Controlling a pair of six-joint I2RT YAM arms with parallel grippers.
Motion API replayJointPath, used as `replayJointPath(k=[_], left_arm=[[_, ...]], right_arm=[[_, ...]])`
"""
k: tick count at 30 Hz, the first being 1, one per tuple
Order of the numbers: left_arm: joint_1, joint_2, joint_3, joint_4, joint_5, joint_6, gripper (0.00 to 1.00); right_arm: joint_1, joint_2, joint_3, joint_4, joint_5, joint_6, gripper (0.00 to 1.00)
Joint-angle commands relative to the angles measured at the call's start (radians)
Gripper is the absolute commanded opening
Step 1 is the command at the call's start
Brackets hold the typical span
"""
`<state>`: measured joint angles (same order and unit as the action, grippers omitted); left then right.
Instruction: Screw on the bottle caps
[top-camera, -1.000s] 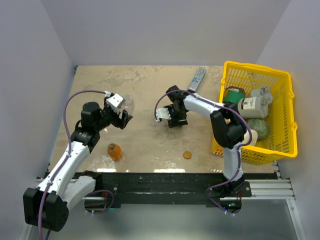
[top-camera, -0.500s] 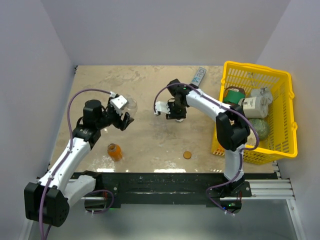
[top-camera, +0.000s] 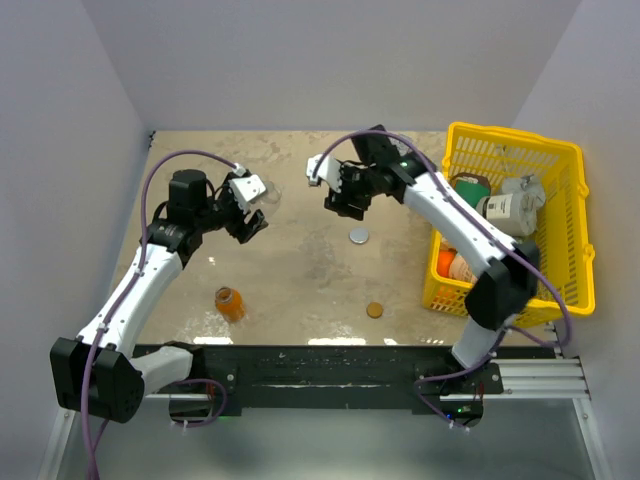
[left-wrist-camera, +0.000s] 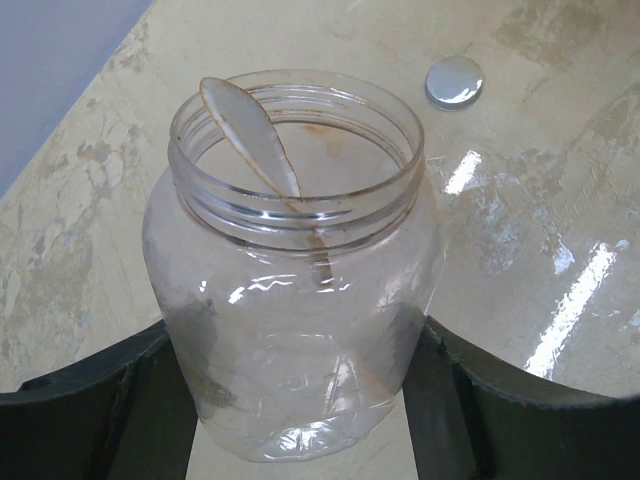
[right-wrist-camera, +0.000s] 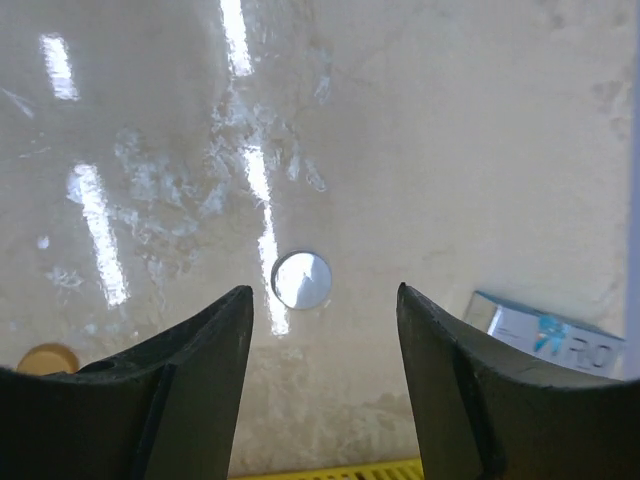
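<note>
The clear bottle (left-wrist-camera: 300, 270) is held uncapped above the table, and my left gripper (top-camera: 252, 218) is shut on its lower body, one finger (left-wrist-camera: 90, 420) on each side. A silver-grey cap (top-camera: 358, 235) lies flat on the table to the right of it, also seen in the left wrist view (left-wrist-camera: 454, 81). My right gripper (top-camera: 338, 203) hangs open above and behind that cap (right-wrist-camera: 301, 279), with nothing between its fingers. The brownish-orange cap (top-camera: 374, 310) lies near the front. The orange bottle (top-camera: 230, 303) stands at the front left, apart from both grippers.
A yellow basket (top-camera: 575, 290) at the right holds a green-lidded container (top-camera: 468, 185), a white container (top-camera: 505, 208) and other items. A grey rectangular bar (right-wrist-camera: 545, 330) lies near the basket's rim (right-wrist-camera: 330, 468).
My right gripper has risen and moved back off the silver-grey cap, which now lies uncovered on the table. My left gripper has carried the clear bottle a little farther back.
</note>
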<state>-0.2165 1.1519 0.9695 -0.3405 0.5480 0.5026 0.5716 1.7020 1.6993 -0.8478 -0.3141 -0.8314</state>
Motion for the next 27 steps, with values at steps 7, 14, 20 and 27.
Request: replayJointPath(k=[7, 14, 20, 27], left_arm=[[-0.006, -0.103, -0.005, 0.006, 0.010, -0.065, 0.00], [-0.006, -0.115, -0.043, 0.035, 0.009, -0.095, 0.00], [-0.004, -0.103, -0.041, 0.043, 0.018, -0.101, 0.00], [-0.004, -0.095, -0.043, 0.044, 0.032, -0.111, 0.00]], right_arm=[[-0.049, 0.390, 0.158, -0.039, 0.145, 0.342, 0.67], [-0.052, 0.397, 0.089, -0.048, 0.217, 0.246, 0.68], [-0.052, 0.410, 0.048, -0.042, 0.256, 0.219, 0.68], [-0.055, 0.443, 0.054, -0.043, 0.265, 0.218, 0.69]])
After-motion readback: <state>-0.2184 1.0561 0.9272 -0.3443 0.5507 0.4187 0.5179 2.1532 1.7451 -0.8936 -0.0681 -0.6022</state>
